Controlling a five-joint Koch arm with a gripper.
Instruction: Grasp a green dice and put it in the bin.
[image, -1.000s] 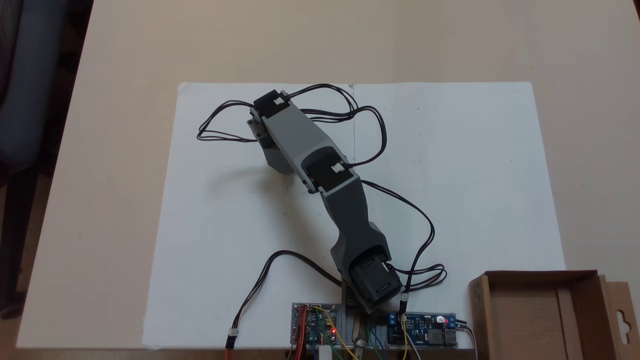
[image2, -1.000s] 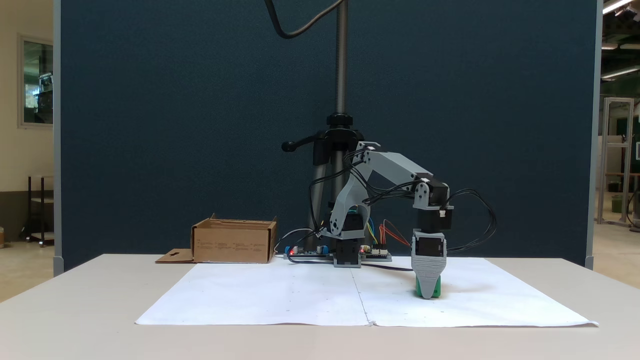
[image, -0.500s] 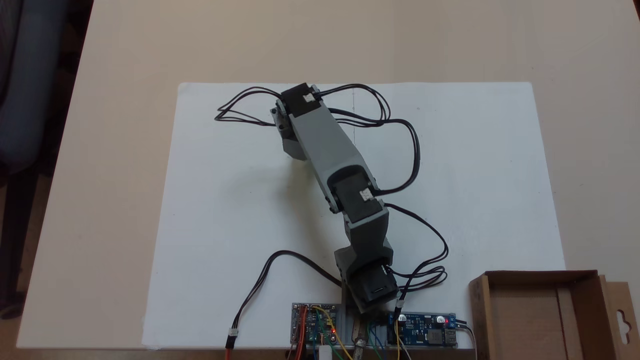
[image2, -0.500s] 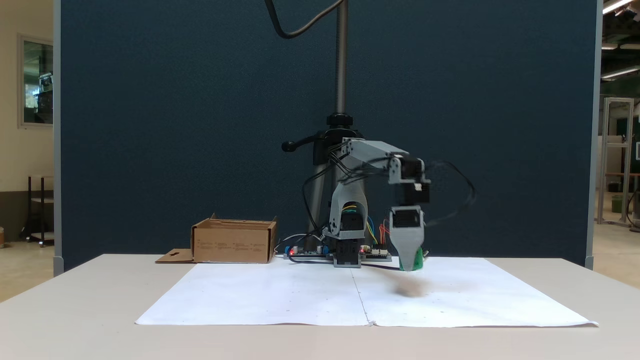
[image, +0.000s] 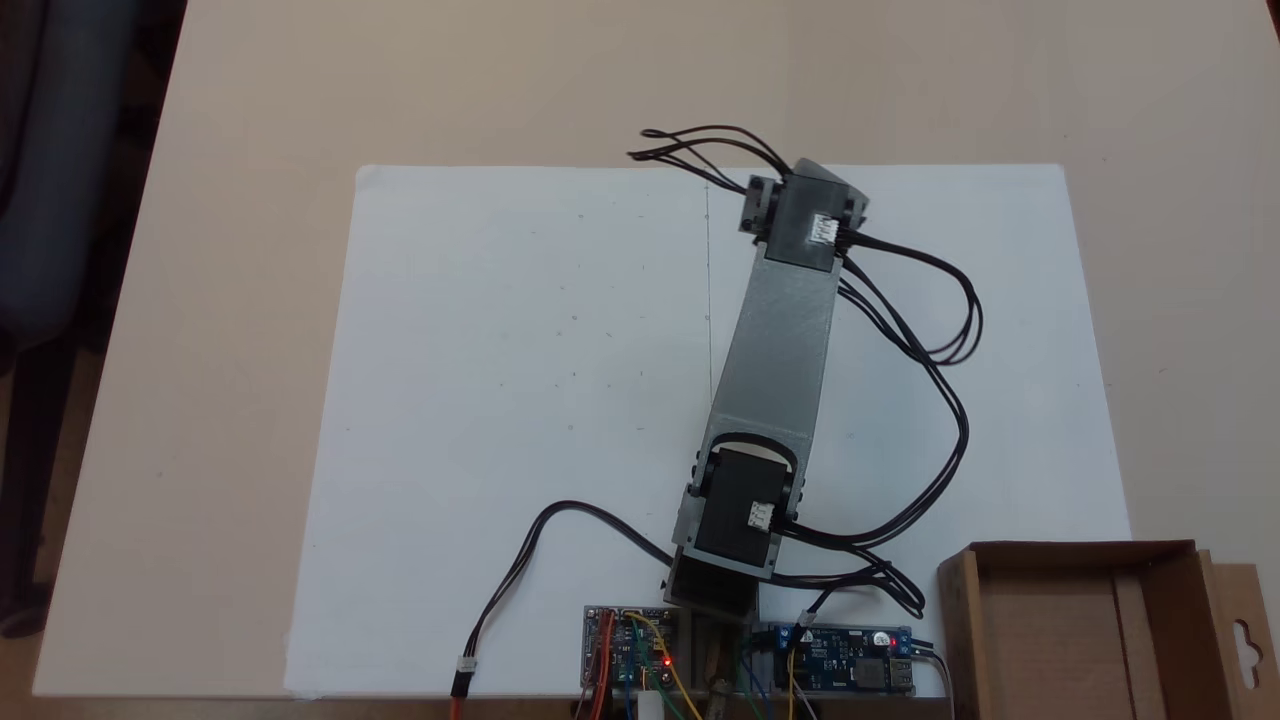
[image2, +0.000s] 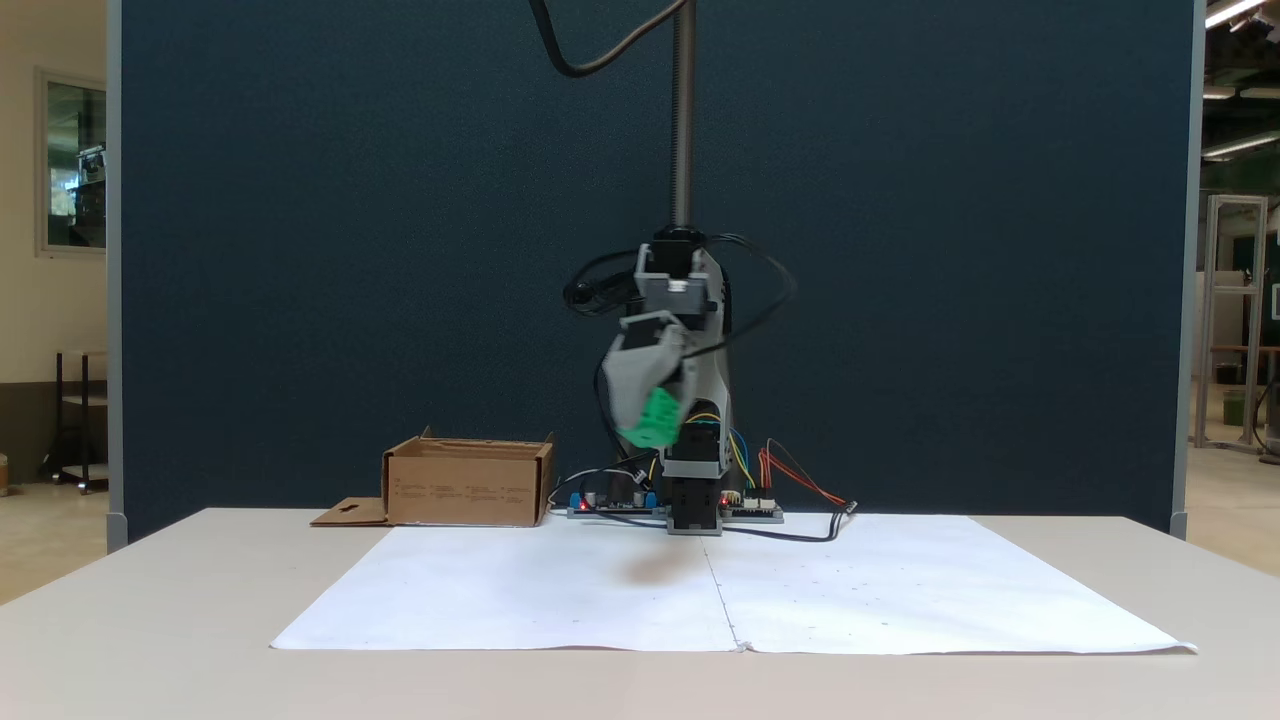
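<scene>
The green dice (image2: 661, 415) hangs well above the white paper, tilted, and my gripper (image2: 646, 424) is shut on it with its grey fingers pointing down and to the left. From above, the grey arm (image: 780, 340) stretches away from its base, and its wrist (image: 803, 213) covers the gripper and the dice. The bin (image: 1085, 552), a shallow brown cardboard box, stands open at the lower right corner from above. In the front view the bin (image2: 466, 490) is on the table to the left of the arm's base, apart from the gripper.
A white paper sheet (image: 520, 380) covers the middle of the table. Circuit boards (image: 845, 660) with coloured wires lie at the arm's base, and black cables (image: 940, 330) loop off the arm. A tripod pole (image2: 683, 110) and a dark blue partition stand behind.
The gripper has lifted the dice off the paper and swung with it: leftward and higher in the front view, rightward in the view from above. The bin has not moved.
</scene>
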